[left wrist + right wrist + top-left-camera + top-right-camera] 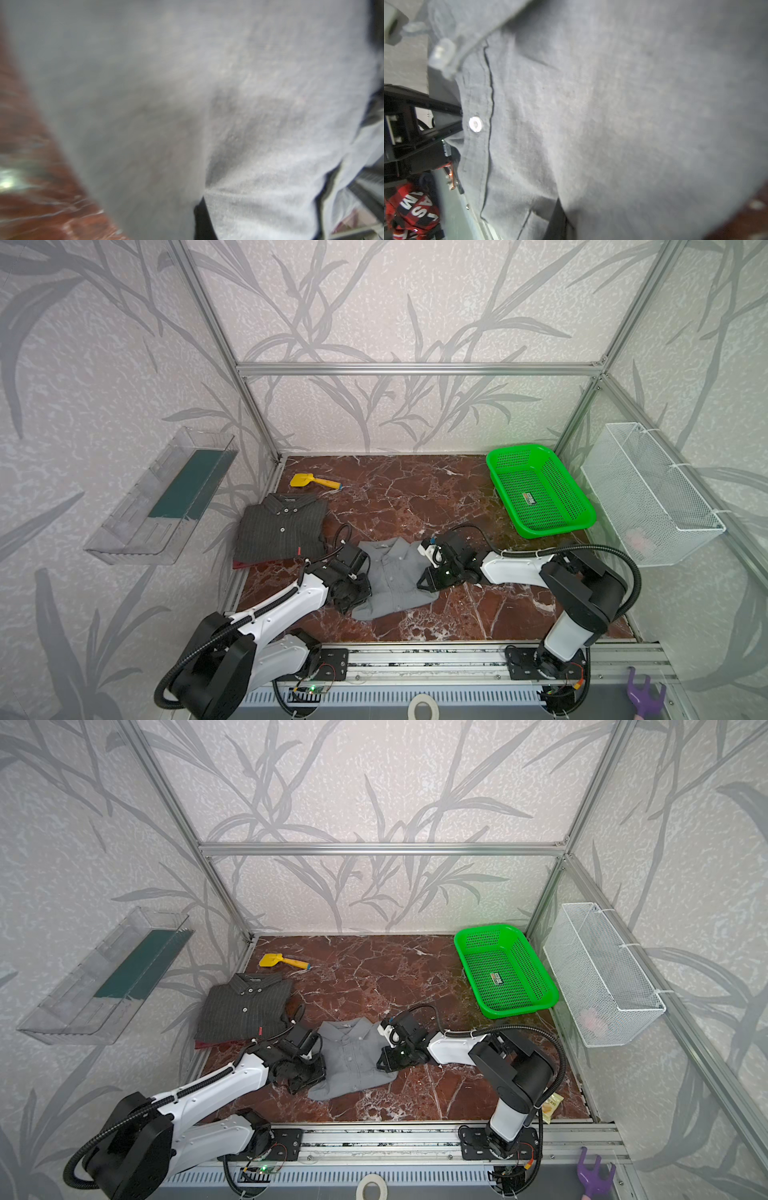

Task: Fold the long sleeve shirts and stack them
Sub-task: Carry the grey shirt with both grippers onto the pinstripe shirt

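Observation:
A light-grey collared shirt [395, 578] [353, 1058] lies spread on the red marble table [415, 497], collar toward the back. My left gripper [365, 596] [320, 1078] is at its left edge and my right gripper [424, 580] [383, 1060] at its right edge. In the left wrist view grey cloth [228, 104] fills the picture, bunched over a black finger [202, 222]. In the right wrist view the buttoned front [571, 104] is pinched at a black finger [556, 222]. Both grippers are shut on this shirt. A folded dark pinstriped shirt [282, 531] rests on a dark red garment [245, 564] at the left.
A green mesh basket [540, 493] stands at the back right and a yellow toy scoop [313, 481] at the back left. A white wire basket [648, 493] hangs on the right wall and a clear tray [162, 497] on the left wall.

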Robot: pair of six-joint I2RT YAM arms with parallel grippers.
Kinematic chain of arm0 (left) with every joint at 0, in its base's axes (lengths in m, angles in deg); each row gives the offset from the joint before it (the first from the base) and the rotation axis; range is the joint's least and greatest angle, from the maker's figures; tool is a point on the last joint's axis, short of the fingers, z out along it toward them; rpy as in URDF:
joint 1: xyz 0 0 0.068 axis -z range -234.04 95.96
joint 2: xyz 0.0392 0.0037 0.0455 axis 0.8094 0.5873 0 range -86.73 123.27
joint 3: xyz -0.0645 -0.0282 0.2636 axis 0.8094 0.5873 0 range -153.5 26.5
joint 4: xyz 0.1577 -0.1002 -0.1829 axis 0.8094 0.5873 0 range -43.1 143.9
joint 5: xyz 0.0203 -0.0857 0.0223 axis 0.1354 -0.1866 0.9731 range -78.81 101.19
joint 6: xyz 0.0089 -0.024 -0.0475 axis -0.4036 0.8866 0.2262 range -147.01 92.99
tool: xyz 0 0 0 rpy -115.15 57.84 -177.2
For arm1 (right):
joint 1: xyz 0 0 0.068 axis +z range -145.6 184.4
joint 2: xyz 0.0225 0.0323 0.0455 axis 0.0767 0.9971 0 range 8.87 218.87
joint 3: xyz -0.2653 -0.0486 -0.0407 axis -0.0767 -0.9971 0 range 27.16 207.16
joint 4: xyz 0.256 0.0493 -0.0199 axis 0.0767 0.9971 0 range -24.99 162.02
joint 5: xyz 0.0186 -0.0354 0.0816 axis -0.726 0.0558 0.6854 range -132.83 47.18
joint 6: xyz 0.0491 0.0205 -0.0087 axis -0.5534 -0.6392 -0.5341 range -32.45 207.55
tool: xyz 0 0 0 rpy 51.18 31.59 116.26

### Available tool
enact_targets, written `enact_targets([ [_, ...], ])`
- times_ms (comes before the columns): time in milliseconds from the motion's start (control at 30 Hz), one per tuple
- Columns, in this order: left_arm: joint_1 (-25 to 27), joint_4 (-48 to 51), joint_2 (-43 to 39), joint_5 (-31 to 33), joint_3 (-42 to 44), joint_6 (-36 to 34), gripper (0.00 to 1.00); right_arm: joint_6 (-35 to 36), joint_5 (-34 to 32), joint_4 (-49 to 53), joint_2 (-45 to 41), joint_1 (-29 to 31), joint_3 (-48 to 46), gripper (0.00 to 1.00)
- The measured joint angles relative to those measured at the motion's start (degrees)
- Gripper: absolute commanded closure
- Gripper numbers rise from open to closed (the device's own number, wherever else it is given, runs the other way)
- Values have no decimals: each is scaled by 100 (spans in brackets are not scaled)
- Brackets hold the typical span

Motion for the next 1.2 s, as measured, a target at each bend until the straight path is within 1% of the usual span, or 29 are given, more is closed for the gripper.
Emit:
enact_targets([
  [133,-450,503,17,155,-817,-243,100,-247,-138,-94,127,256,264,100],
  [233,-802,870,61,315,-1637,-483,100,-411,-227,-87,275,374,769,100],
  [400,-1609,1394,107,625,-2855,-925,100,-535,-356,-116,750,636,2347,100],
  [533,-2374,1578,131,920,-3403,-1187,100,-623,-448,-234,1220,822,3576,100],
  [667,-2979,1364,98,1314,-3386,-1342,100,-632,-533,-232,1928,933,4780,100],
  [833,-3744,822,223,1502,-3128,-1419,100,-614,-595,-203,2922,979,6050,100],
  [1000,-4520,348,538,1506,-3058,-1480,100,-586,-461,-214,3945,979,7222,100],
  [1133,-4872,-33,730,1480,-2992,-1547,100,-350,-380,-35,4693,1019,8282,100],
  [1200,-4940,-205,866,1473,-2992,-1572,100,-225,-372,238,5119,1054,9040,100],
])
